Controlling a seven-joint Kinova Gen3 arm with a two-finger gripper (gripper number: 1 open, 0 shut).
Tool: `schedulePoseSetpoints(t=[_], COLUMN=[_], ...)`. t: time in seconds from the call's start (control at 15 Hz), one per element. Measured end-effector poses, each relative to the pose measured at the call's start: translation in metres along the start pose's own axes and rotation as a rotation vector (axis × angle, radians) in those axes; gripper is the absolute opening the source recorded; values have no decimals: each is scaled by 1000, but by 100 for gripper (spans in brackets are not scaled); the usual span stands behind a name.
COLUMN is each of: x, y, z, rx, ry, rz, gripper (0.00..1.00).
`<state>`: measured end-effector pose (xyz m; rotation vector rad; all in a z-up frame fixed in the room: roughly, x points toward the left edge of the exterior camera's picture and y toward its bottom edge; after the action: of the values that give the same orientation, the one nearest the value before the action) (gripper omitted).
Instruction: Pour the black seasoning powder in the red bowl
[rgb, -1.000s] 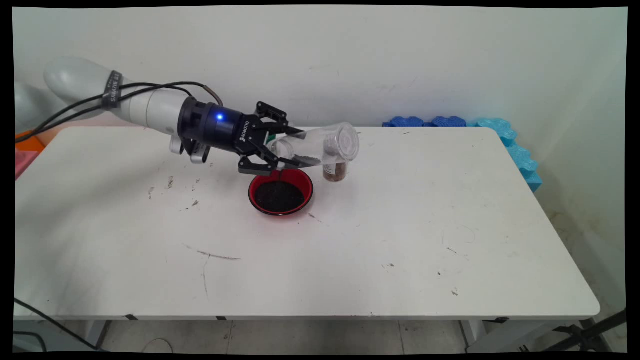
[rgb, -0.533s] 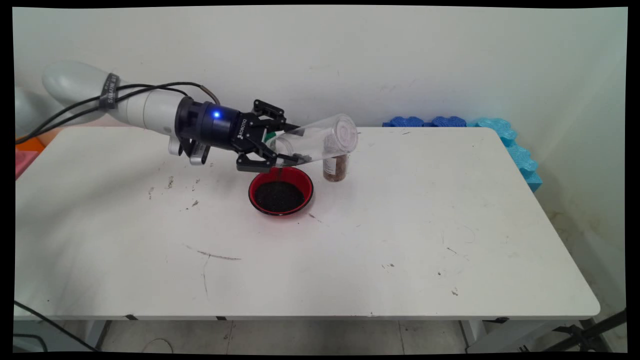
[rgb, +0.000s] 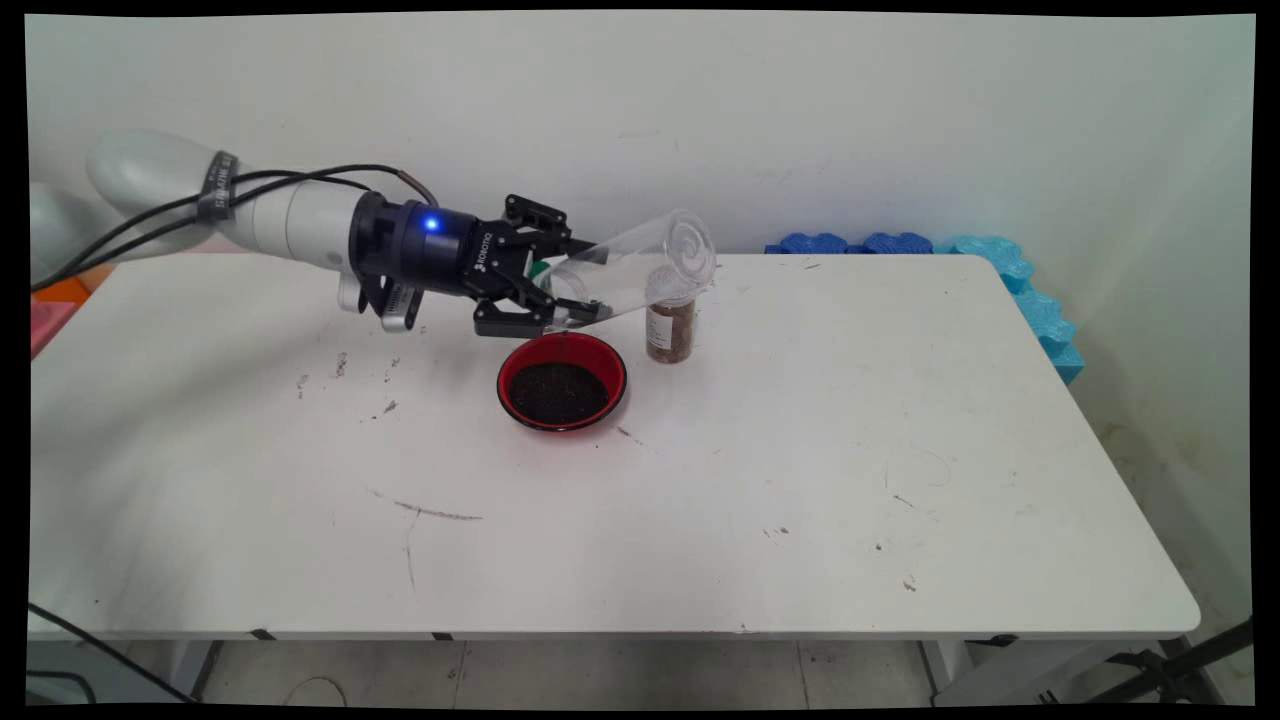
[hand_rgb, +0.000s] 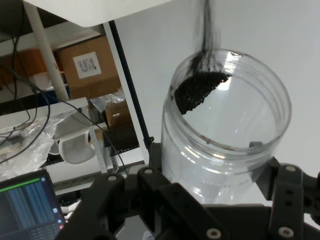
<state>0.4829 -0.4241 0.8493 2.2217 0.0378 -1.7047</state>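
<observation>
Table (rgb: 700, 520): white top, scuffed and specked with dark marks, filling most of the main view; a pale wall stands behind its far edge.
Arm (rgb: 290, 215): white, reaching in from the left, roughly level above the far-left part of the table, with black cables running along it.
Foam blocks (rgb: 930, 245): blue and turquoise interlocking pieces along the table's far right edge, running down its right side, well apart from everything else.
Gripper (rgb: 560, 290): black, pointing right, its two fingers closed around the clear jar near the jar's open mouth; in the hand view the linkage and fingers (hand_rgb: 285, 200) hug the jar's wall from both sides.
Clear jar (rgb: 640, 270): see-through plastic, held tipped in the air, its closed base raised to the upper right and its open mouth turned down and to the left, above the far rim of the red bowl. In the hand view the jar (hand_rgb: 225, 130) shows a small heap of dark grains at its rim.
Dark grains (hand_rgb: 197, 90): black, fine, gathered at the lip of the jar's mouth and running out of it in a thin stream; in the main view a thin dark line falls from the mouth to the bowl.
Red bowl (rgb: 561, 345): small and round, red rim, standing on the table just below the gripper, its inside covered with the same dark grains.
Small jar (rgb: 671, 332): upright on the table just right of the bowl, clear with brown contents, its top hidden behind the tipped jar's raised base.
</observation>
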Motion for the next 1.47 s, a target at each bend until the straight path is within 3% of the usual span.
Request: schedulePoseSetpoints(t=[1.47], x=[5], y=[4], z=[5], rx=[-38], ry=[-55], rz=[-51], gripper=[0])
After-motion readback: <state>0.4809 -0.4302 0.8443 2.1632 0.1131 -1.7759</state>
